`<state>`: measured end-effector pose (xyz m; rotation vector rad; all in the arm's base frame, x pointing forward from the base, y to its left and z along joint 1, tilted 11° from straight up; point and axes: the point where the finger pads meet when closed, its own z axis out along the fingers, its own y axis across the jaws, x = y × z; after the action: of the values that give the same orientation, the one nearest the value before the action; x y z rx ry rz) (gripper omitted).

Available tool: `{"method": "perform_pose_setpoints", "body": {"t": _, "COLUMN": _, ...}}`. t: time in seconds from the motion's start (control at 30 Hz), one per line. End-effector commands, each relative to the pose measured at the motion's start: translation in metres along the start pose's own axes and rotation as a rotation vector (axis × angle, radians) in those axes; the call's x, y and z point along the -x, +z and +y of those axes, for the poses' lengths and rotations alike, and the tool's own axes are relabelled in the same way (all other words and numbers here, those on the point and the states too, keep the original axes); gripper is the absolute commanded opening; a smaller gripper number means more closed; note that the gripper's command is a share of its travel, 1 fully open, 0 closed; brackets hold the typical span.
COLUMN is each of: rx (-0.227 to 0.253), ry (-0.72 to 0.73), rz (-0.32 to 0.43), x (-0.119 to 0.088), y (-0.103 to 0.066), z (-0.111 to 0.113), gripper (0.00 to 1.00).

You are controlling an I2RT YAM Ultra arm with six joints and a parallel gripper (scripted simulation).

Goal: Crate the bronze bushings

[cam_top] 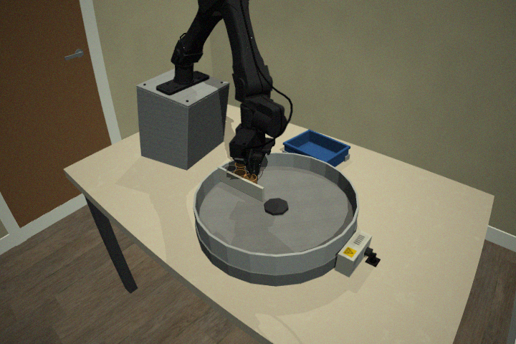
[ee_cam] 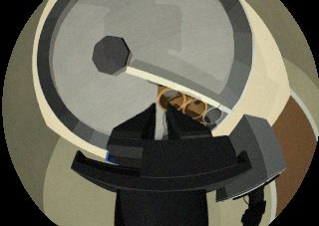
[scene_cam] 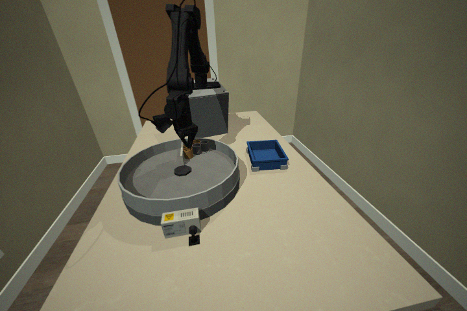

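The bronze bushings (cam_top: 250, 179) (scene_cam: 188, 153) (ee_cam: 195, 109) stand upright on the turntable (cam_top: 274, 265) (scene_cam: 175, 206) (ee_cam: 45, 62), round mouths up, long axes vertical. They crowd beside the pale divider (cam_top: 242, 184) (scene_cam: 181, 153) (ee_cam: 171, 85), with steel bushings (scene_cam: 196, 149) (ee_cam: 213, 116) close by. The end effector (cam_top: 254, 173) (scene_cam: 188, 147) (ee_cam: 161, 107) points down at the nearest bronze one, its fingers apart by only a narrow gap and gripping nothing. The divider and neighbouring bushings limit the room around it. The turntable wall stands between the bushings and the blue crate (cam_top: 316, 151) (scene_cam: 267, 153) on the desk (cam_top: 421, 243) (scene_cam: 278, 238). The exterior view shows two steel bushings; the wrist view shows just one clearly, and only a sliver of the crate
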<state>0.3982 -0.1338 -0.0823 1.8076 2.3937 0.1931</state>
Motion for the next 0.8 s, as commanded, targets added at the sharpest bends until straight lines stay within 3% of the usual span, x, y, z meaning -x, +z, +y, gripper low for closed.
{"method": "perform_pose_setpoints", "body": {"t": 0.0, "rx": 0.039, "ry": 0.000, "rz": -0.038, "x": 0.0115, "y": -0.0135, "z": 0.0165, "gripper": 0.15}}
{"method": "perform_pose_setpoints", "body": {"t": 0.77, "rx": 0.022, "ry": 0.001, "rz": -0.025, "x": 0.0092, "y": -0.0078, "z": 0.0124, "gripper": 0.15}}
